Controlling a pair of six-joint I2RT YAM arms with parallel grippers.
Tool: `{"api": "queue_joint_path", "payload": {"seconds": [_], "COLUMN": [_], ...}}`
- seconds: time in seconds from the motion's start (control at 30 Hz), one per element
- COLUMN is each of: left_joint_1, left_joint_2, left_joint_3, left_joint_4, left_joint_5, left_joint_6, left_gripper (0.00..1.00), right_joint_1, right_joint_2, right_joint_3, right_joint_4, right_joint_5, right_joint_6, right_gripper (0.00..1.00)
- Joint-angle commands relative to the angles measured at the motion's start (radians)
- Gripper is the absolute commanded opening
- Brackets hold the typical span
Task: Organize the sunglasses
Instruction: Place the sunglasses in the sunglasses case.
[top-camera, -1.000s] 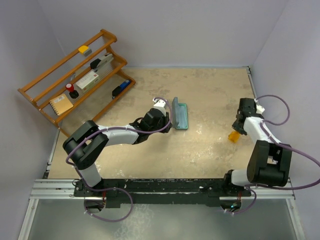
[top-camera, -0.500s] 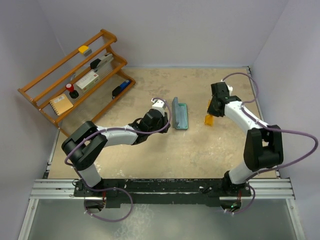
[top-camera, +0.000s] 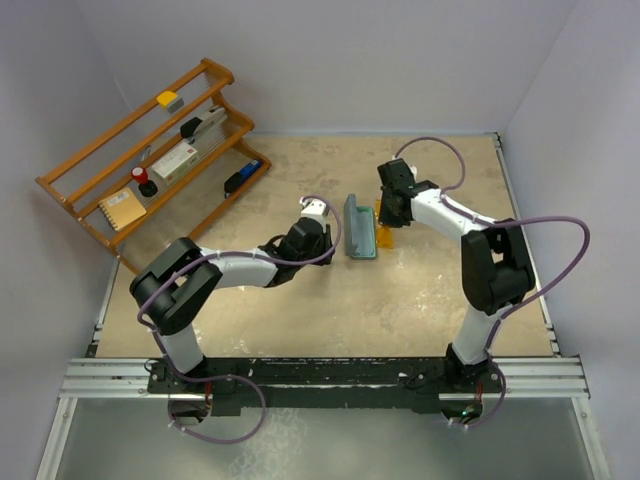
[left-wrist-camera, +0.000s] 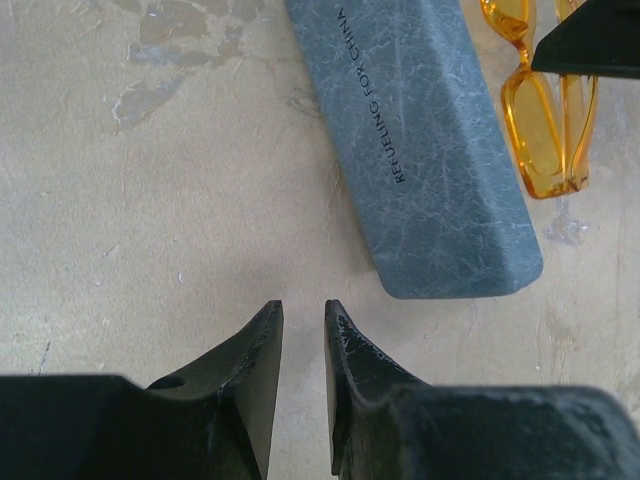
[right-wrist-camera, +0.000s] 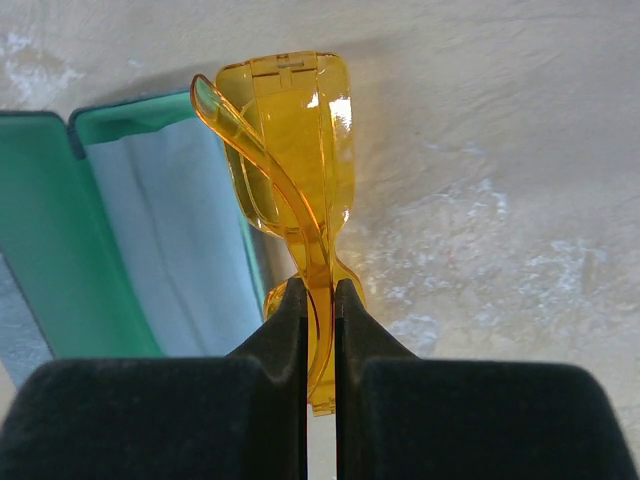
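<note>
The open sunglasses case (top-camera: 360, 228) lies mid-table, grey-blue outside (left-wrist-camera: 430, 150) and green and pale blue inside (right-wrist-camera: 160, 250). My right gripper (top-camera: 388, 212) is shut on the folded orange sunglasses (top-camera: 385, 238). It holds them by the frame (right-wrist-camera: 300, 150) just over the case's right edge, and its jaws (right-wrist-camera: 320, 285) pinch the plastic. The glasses also show in the left wrist view (left-wrist-camera: 545, 130), beside the case. My left gripper (top-camera: 325, 232) sits low just left of the case. Its fingers (left-wrist-camera: 303, 305) are nearly together with a narrow gap and hold nothing.
A wooden tiered rack (top-camera: 150, 150) with several small items stands at the back left. Walls close in the table at the back and on both sides.
My right arm has swung left across the table with the orange sunglasses, from the right side to the case's right edge. My left arm has barely moved.
</note>
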Motion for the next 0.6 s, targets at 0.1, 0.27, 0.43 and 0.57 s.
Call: {"api": "queue_joint_path", "payload": {"seconds": [0.1,0.27,0.43,0.57], "left_joint_1": [0.012,0.013,0.014,0.013], "left_joint_2": [0.009,0.015,0.012,0.005], "left_joint_3": [0.057,0.056,0.052,0.050], "left_joint_4": [0.019,0.024,0.027,0.027], "left_joint_5": [-0.016,-0.009,-0.002,-0.001], "left_joint_6": [-0.013,-0.017,-0.018,-0.016], "left_gripper": [0.21,0.21,0.21,0.21], "right_joint_1": [0.090,0.118,0.129,0.135], "right_joint_2": [0.032,0.062,0.076,0.087], "right_joint_3": [0.076,0.103,0.104,0.103], "right_joint_4": [0.009,0.004,0.008,0.011], "right_joint_5": [0.018,0.023,0.033,0.042], "right_joint_6": [0.015,0.035,0.049,0.057], "right_gripper": [0.00,0.00,0.00,0.00]}}
